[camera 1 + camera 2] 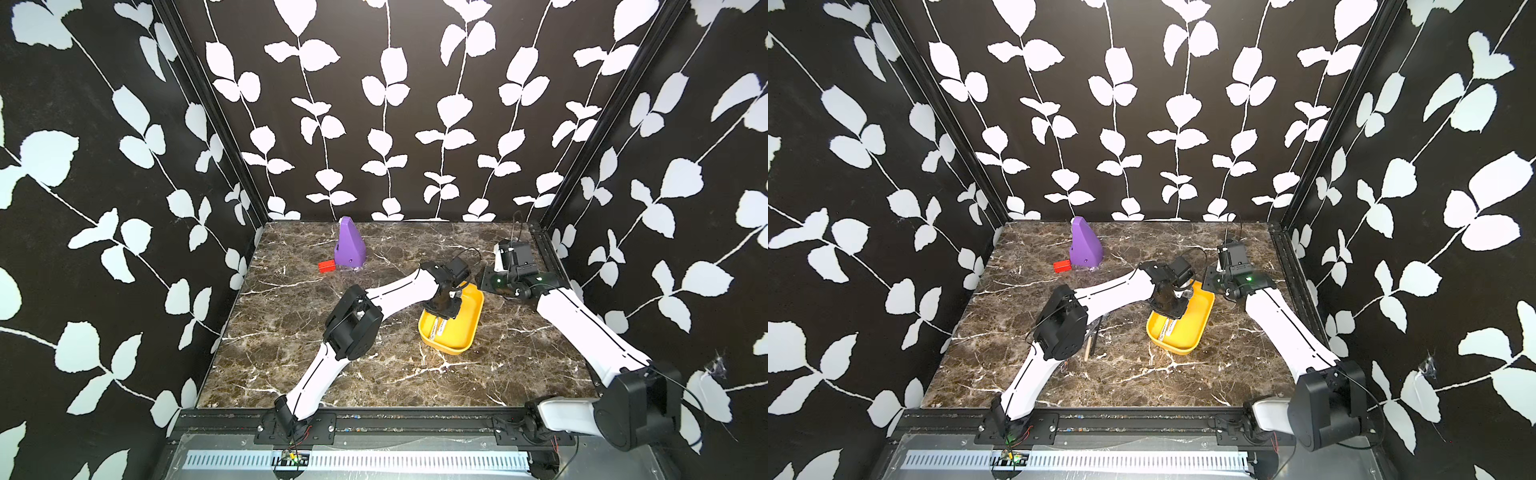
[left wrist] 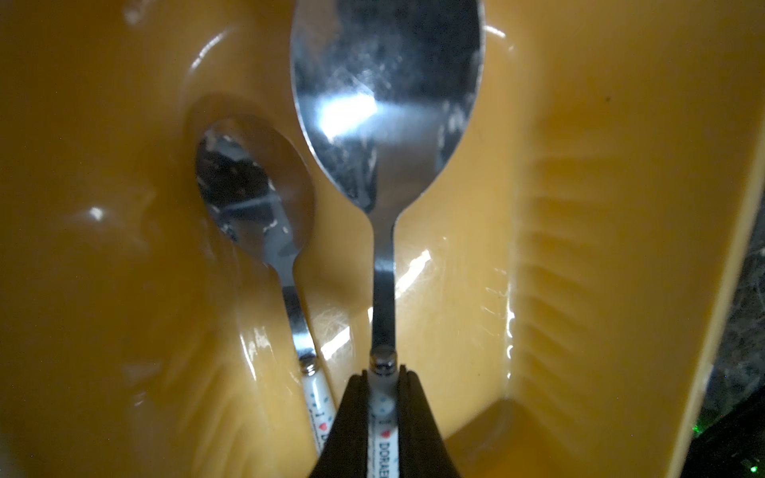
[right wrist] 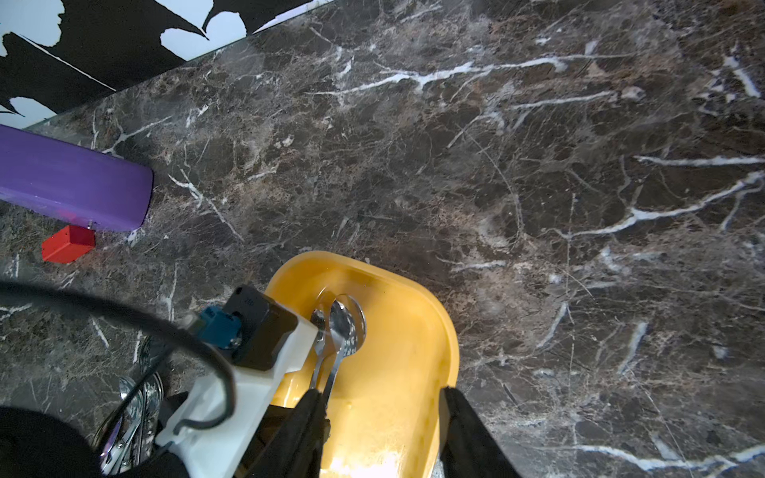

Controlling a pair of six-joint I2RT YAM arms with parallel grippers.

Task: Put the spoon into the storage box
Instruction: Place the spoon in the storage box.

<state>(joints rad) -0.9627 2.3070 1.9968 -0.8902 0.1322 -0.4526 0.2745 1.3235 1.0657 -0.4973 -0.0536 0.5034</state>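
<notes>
On the marble tabletop (image 1: 291, 332), in both top views, the yellow storage box (image 1: 467, 328) sits at about four o'clock from the table's centre. The left gripper (image 1: 442, 309) reaches over the box's left side, pointing down into it; two white spoon handles show just below it inside the box. The right gripper (image 1: 484, 282) hangs just beyond the box's far corner, at about one o'clock from it. A purple wedge (image 1: 350, 243) and a small red block (image 1: 327, 266) stand close together, toward eleven o'clock. In a top view, a few loose utensils (image 1: 1094, 336) lie on the marble beside the left arm's elbow.

In the left wrist view, the left gripper (image 2: 383, 418) is pinched nearly closed on the spoon (image 2: 385, 136), gripping the white printed handle just behind its metal collar. The polished steel bowl hovers over the box floor (image 2: 476, 289). A second, smaller spoon (image 2: 254, 194) already lies in the box just beside it.

In the right wrist view, the right gripper (image 3: 381, 418) stands about half open and holds nothing; its dark fingers (image 3: 467, 430) straddle the box's rim (image 3: 449, 343). Both spoons show inside the box.

The spoon looks rigid and light, likely slick on its steel neck and glossy handle. The flat-sided handle near the collar seems the safest hold; a loose pinch could let it swivel.
</notes>
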